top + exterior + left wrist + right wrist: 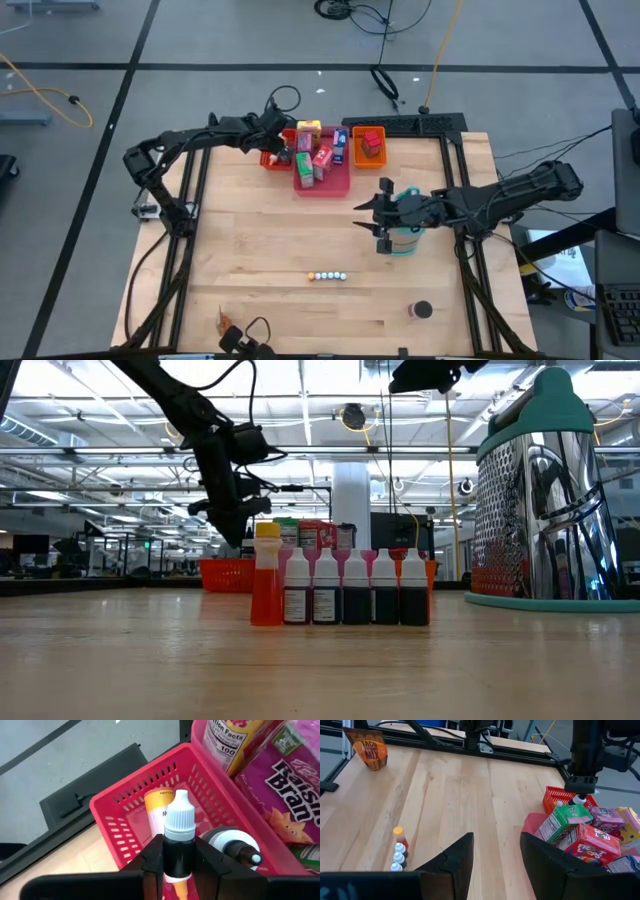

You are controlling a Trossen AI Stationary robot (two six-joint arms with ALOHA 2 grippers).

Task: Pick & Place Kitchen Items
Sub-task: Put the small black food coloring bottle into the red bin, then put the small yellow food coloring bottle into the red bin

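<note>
My left gripper [179, 865] is shut on a tiny dark bottle [178, 837] with a white cap, just over the red basket [125, 815] at the table's far left. In the basket lie an orange-labelled thing [157, 812] and another small dark bottle [235, 847]. A row of tiny bottles [328, 275] stands upright on the wood near the table's middle. My right gripper [495, 862] hangs open above the teal-and-silver grater [405, 238], with nothing between its fingers. My left gripper pinches the bottle's dark body [178, 855], below the white cap, between its two fingers [152, 862]. The fingers come slanting down from the table's left and lie across the bottle. The cap [579, 799] points up and out sideways from the fingers. The bottle hangs clear.
Beside the red basket, a pink tray [340, 188] holds several food boxes [318, 160]. An orange tray [355, 140] with a red block [372, 143] stands right of it. A dark round can [421, 310] and a taco-mix packet [228, 322] lie near the front edge.
</note>
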